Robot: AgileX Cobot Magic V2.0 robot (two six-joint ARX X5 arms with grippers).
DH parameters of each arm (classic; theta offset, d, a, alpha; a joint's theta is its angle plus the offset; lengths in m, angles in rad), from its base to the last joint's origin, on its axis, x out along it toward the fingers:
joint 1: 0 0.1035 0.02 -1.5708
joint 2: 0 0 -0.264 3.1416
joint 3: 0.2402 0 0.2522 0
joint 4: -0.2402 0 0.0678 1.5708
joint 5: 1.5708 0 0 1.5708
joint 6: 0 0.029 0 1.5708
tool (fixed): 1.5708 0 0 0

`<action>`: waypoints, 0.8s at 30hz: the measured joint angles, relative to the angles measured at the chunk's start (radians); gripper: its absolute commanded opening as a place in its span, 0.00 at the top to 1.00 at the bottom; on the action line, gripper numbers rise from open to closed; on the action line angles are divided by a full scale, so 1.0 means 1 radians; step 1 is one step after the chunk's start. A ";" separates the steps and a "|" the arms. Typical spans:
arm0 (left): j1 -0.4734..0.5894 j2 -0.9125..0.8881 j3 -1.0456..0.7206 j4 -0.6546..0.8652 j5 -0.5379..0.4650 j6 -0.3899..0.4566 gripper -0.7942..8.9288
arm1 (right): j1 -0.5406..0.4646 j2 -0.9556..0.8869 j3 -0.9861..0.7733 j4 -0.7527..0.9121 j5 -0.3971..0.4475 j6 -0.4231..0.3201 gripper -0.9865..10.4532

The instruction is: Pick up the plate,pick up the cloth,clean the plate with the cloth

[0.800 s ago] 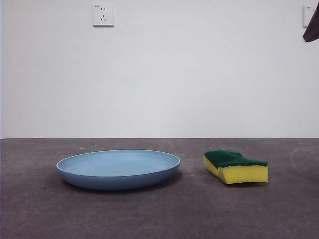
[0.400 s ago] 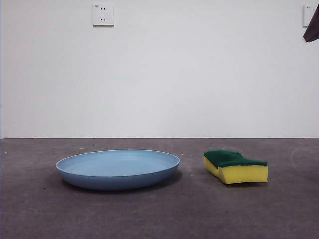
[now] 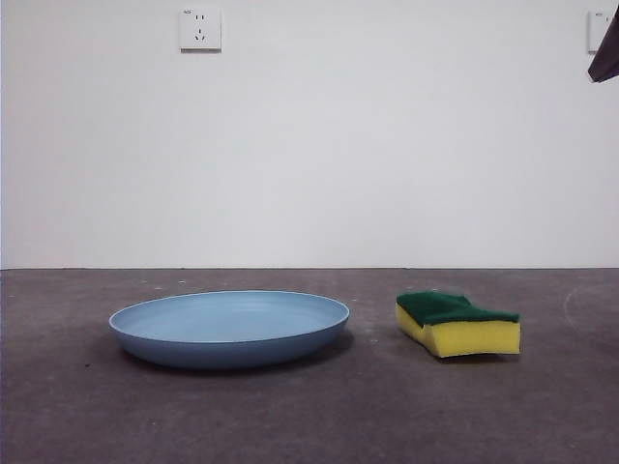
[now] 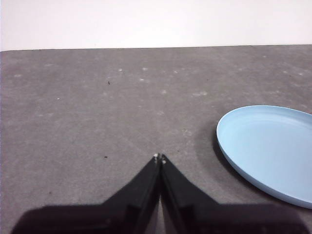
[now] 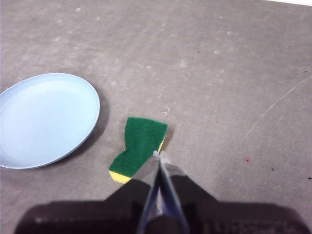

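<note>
Both claws are closed and hold nothing; the left claw (image 4: 159,157) has its two black jaws pressed together tip to tip, and it hangs over bare grey table (image 4: 97,107), with the plate (image 4: 271,150) lying off to one side of it, apart from the tips; the right claw (image 5: 159,155) also has its jaws together, and it hangs high above the table, to the right of the sponge (image 5: 139,146), and does not touch it; in the front view only a dark tip of one arm (image 3: 606,53) shows at the top right corner, high above the table (image 3: 309,416); the plate (image 3: 229,328) is light blue, round and shallow, and it lies flat on the table, left of the middle; the sponge (image 3: 457,324) lies flat to the right of the plate, near it but not touching, with its dark green layer on top and the yellow foam below; behind the table stands a white wall (image 3: 387,145) with a socket (image 3: 200,28) high on the left.
</note>
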 measured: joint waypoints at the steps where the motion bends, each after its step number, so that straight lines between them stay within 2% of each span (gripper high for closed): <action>1: 0.000 0.000 0.000 0.000 0.000 0.000 0.92 | 0.000 0.000 0.000 0.000 0.000 0.000 0.91; 8: 0.000 0.000 0.000 0.000 0.000 0.000 0.92 | 0.000 -0.005 0.000 -0.005 0.001 0.000 0.91; 11: 0.000 0.000 0.000 0.000 0.000 0.000 0.92 | -0.013 -0.045 0.000 -0.013 0.039 -0.016 0.91; 15: 0.000 0.000 0.000 0.000 0.000 0.000 0.92 | -0.093 -0.120 -0.012 0.027 0.027 -0.047 0.91; 17: 0.000 0.000 0.000 0.000 0.000 0.000 0.92 | -0.159 -0.170 -0.045 0.086 -0.007 -0.058 0.91; 24: 0.000 0.000 0.000 0.000 0.000 0.000 0.92 | -0.412 -0.391 -0.244 0.314 -0.213 -0.068 0.91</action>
